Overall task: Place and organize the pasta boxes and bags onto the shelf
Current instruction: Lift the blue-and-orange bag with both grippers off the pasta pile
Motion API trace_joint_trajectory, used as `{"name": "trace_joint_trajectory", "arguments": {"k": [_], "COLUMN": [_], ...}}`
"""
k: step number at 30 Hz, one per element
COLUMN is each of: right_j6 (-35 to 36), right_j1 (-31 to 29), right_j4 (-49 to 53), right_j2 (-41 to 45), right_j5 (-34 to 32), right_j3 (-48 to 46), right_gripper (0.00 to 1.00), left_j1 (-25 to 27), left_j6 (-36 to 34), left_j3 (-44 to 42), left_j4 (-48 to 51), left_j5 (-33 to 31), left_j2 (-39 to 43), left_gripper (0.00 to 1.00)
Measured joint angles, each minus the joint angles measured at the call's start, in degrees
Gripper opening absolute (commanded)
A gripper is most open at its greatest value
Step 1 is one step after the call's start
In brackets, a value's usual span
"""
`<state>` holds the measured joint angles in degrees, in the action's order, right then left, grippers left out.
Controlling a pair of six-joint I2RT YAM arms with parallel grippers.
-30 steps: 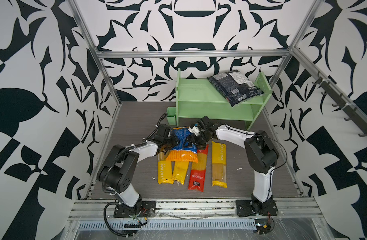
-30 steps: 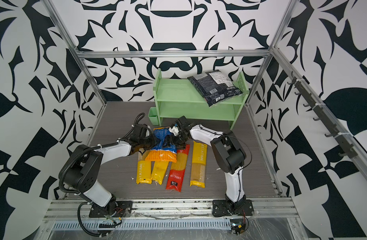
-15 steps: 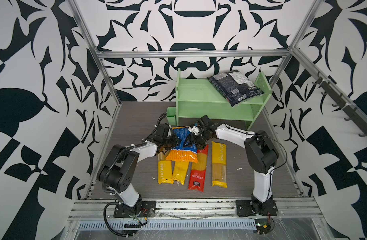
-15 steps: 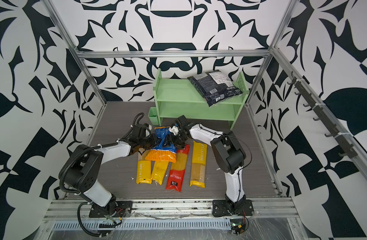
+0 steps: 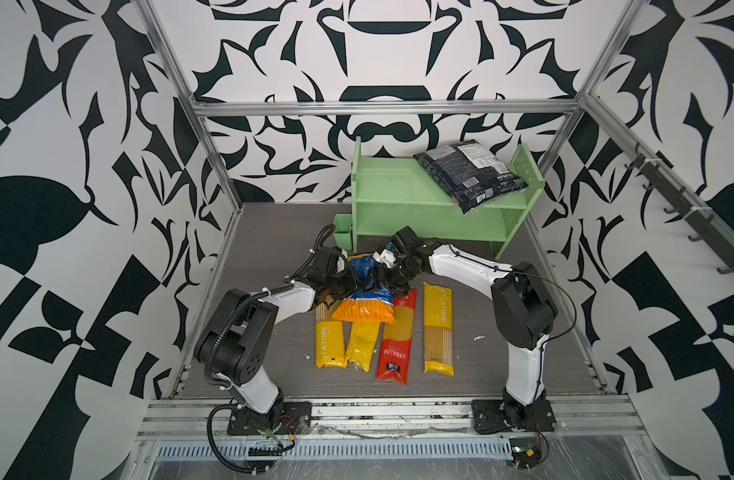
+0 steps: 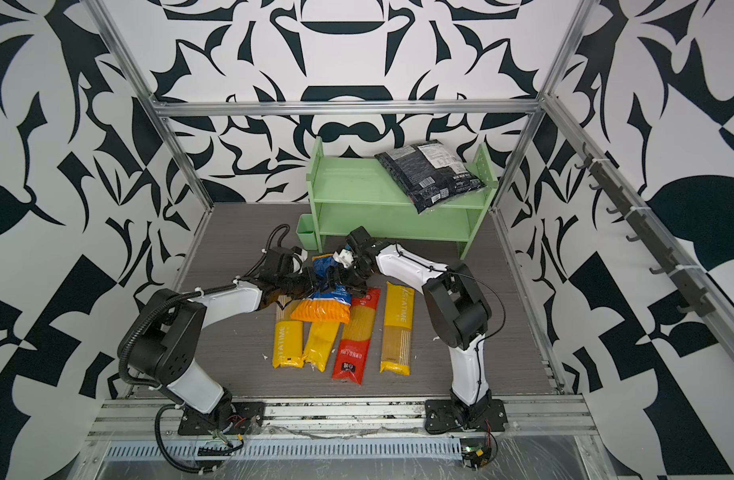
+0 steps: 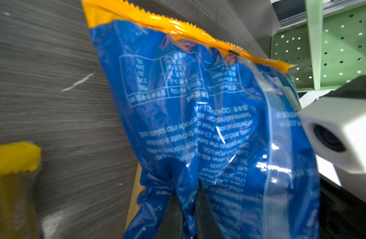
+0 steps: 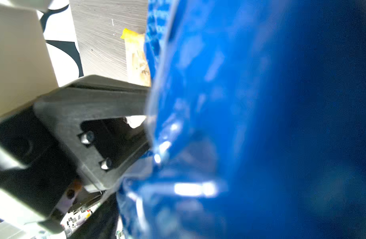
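The wide blue-and-orange bag (image 5: pixel 367 297) (image 6: pixel 328 291) lies across the upper ends of the spaghetti packs, its blue end lifted and crumpled. My left gripper (image 5: pixel 351 284) (image 7: pixel 186 186) is shut on a fold of its blue film (image 7: pixel 198 113). From the other side my right gripper (image 5: pixel 384 276) (image 6: pixel 340 274) presses into the same end. The bag (image 8: pixel 260 103) fills the right wrist view and hides those fingers. A black bag with a white label (image 5: pixel 469 174) (image 6: pixel 429 174) lies on the top tier of the green shelf (image 5: pixel 398 195) (image 6: pixel 357 191), overhanging its front edge.
On the grey floor lie two yellow packs (image 5: pixel 330 345) (image 5: pixel 361 345), a red pack (image 5: pixel 396 340) and a third yellow pack (image 5: pixel 438 328). A small green cup (image 5: pixel 342 228) hangs on the shelf's left side. Metal frame posts border the floor.
Almost nothing differs. Both arms stay at the blue end of the bag, and the packs on the floor have not moved.
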<state>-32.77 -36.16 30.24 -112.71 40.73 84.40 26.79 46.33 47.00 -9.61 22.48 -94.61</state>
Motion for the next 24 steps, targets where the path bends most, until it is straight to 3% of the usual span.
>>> {"name": "trace_joint_trajectory", "arguments": {"k": [6,11,16,20,24], "right_j6": [-0.59,-0.48,0.28,0.17,-0.26], "right_j1": [0.11,0.07,-0.42,-0.66,-0.61], "right_j4": [1.57,1.14,0.87,1.31,1.75], "right_j2": [-1.29,-1.75,-1.49,-0.74,0.76], "right_j5": [0.7,1.95,2.62,2.73,3.3], "right_j3": [1.97,2.99,3.3,3.28,2.34], "right_gripper": [0.85,0.58,0.4,0.32,0.29], "left_j1": [0.0,0.0,0.0,0.0,0.0], "left_j6": [-1.03,-1.73,-1.92,-2.62,-4.0], "left_j3": [1.27,1.53,1.49,1.11,-0.11], "left_j4": [1.79,2.25,3.8,4.94,6.49], "left_j5": [0.42,0.24,0.48,0.81,0.59], "left_j2": [-0.52,-0.46,0.13,1.29,2.86], "left_gripper": [0.04,0.04,0.09,0.24,0.5]}}
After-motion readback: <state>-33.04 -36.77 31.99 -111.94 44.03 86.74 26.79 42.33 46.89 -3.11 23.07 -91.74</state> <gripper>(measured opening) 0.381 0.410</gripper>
